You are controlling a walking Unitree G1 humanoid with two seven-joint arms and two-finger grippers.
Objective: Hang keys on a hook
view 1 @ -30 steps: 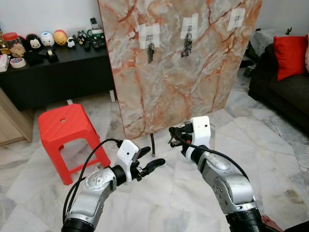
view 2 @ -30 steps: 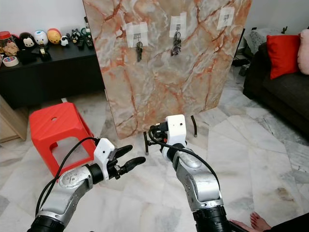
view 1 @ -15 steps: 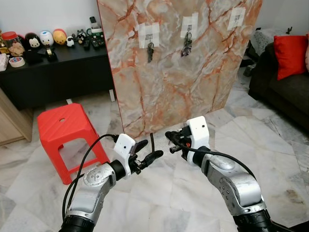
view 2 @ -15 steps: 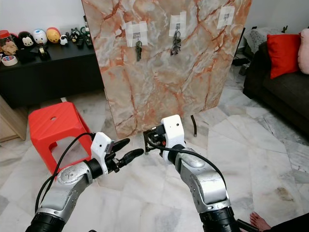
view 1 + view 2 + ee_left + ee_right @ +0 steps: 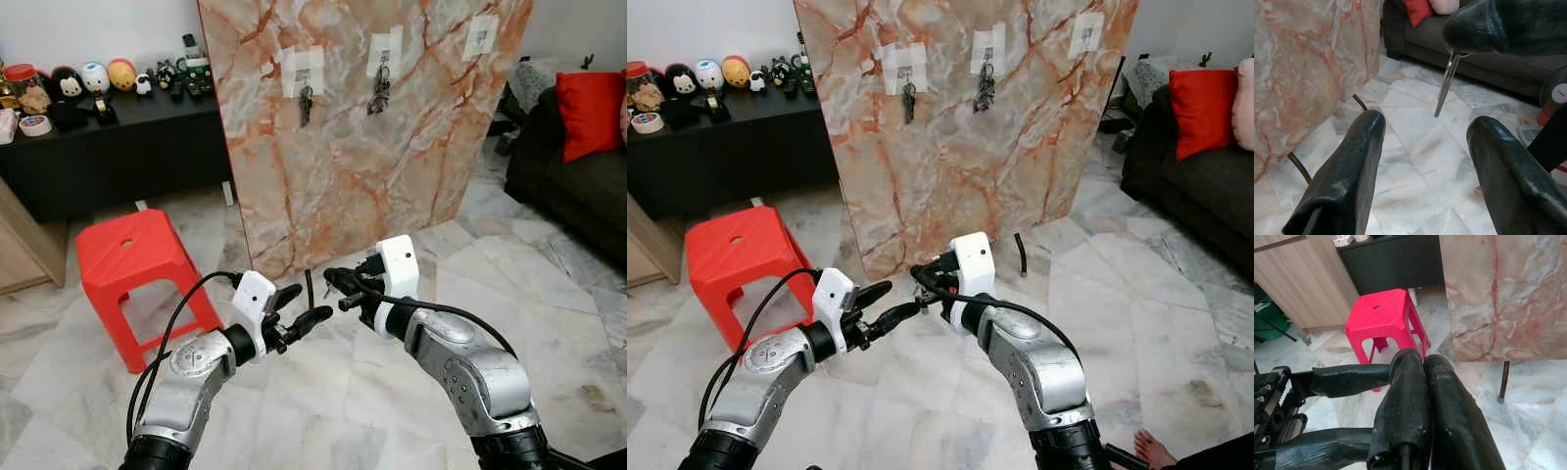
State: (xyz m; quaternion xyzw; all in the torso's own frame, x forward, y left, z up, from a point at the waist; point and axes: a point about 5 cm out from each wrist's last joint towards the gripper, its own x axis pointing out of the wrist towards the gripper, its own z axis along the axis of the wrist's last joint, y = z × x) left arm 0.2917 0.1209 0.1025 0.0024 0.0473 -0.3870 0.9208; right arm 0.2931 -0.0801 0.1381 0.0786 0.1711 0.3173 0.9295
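The step in hand looks like a handover: the right gripper (image 5: pixel 333 277) has its fingers pinched together on a key (image 5: pixel 1444 85), which hangs blade-down from them, and the left gripper (image 5: pixel 299 306) waits just at its 7 o'clock with fingers spread wide, one on each side of the dangling blade in the left wrist view. The two grippers meet low in front of the robot, above the marble floor (image 5: pixel 549 294), with the marble board (image 5: pixel 362 147) standing well beyond them at 12 o'clock. On that board two hooks already carry key bunches (image 5: pixel 306 103), while the empty hook (image 5: pixel 480 34) sits at the board's upper right, roughly 1 o'clock from the grippers. To do this well, the left fingers should close on the key's blade, not on the right fingertips, and the right should let go only once that grip is firm, since a thin flat key can twist or slip to the floor. The ring or head must stay free above the fingers, so it can be slipped over the hook afterwards. A red stool (image 5: pixel 137 250) stands at 9 o'clock, clear of the path.
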